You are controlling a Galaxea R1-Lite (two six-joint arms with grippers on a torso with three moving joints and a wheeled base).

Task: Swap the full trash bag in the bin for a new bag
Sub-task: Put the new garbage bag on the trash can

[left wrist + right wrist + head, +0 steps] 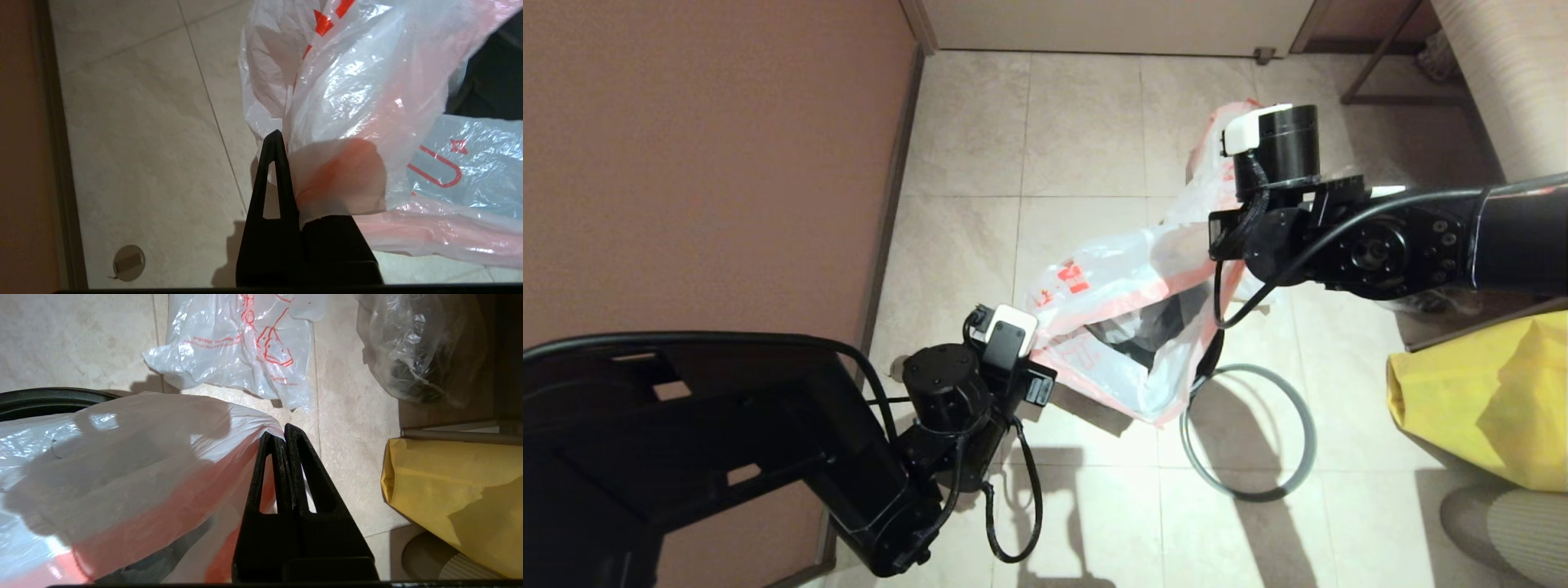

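The new bag (1119, 302), limp white plastic with red characters and a pink band, hangs stretched between both grippers. My left gripper (286, 163) is shut on its near-left edge, with plastic bunched over one finger. Pinching the opposite edge is my right gripper (284, 433), also shut. The black bin (41, 400) stands under the bag, and its dark inside shows through the bag's mouth (1168, 322). Its grey ring rim (1248, 433) lies apart on the floor. The full trash bag (245, 343), white with red line drawing, lies on the tiles beyond my right gripper.
A yellow fabric bag (1486, 400) sits at the right, beside a clear bag with dark contents (412, 355) under a metal frame. A brown wall (711, 163) runs along the left. A round floor fitting (128, 262) sits near the wall.
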